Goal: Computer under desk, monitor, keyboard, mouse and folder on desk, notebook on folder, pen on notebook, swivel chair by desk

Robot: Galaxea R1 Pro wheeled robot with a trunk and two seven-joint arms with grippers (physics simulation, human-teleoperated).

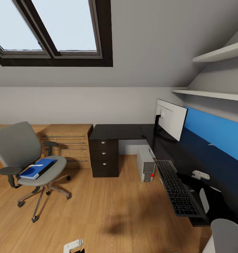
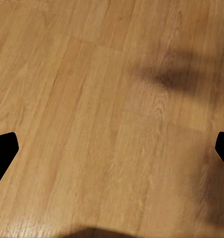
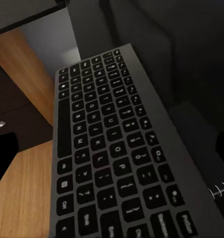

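**Operator:** Report the left gripper [image 2: 112,148].

**Technician:** Its jaws are spread wide, with one black fingertip [image 2: 3,152] at each side of the left wrist view and nothing between them. Wooden floor [image 2: 92,99] lies directly ahead of it, with a soft dark shadow on the boards.

**Operator:** Where is the folder [image 1: 37,168] relative to that gripper?

**Technician:** Well apart from it, ahead and to its left. The folder lies flat on the seat of the swivel chair [image 1: 19,151], which stands on the open floor away from the desk [image 1: 119,130].

**Operator:** Report the right gripper.

**Technician:** The right arm [image 1: 226,235] is raised over the desk. I cannot tell how far the jaws are apart, because the far side merges with the dark desktop.

**Operator:** And the keyboard [image 3: 117,153]?

**Technician:** Directly ahead of the right gripper and very near. It lies along the front edge of the desk. The wire spiral of a notebook [image 3: 220,190] shows just beside its near end.

**Operator:** What about the remaining items?

**Technician:**
- The monitor [image 1: 172,123] stands upright on the desk, beyond the keyboard from the right gripper, with its white back towards the camera.
- The computer [image 1: 146,165] stands on the floor under the desk, between the keyboard's far end and the three-drawer unit [image 1: 104,158].
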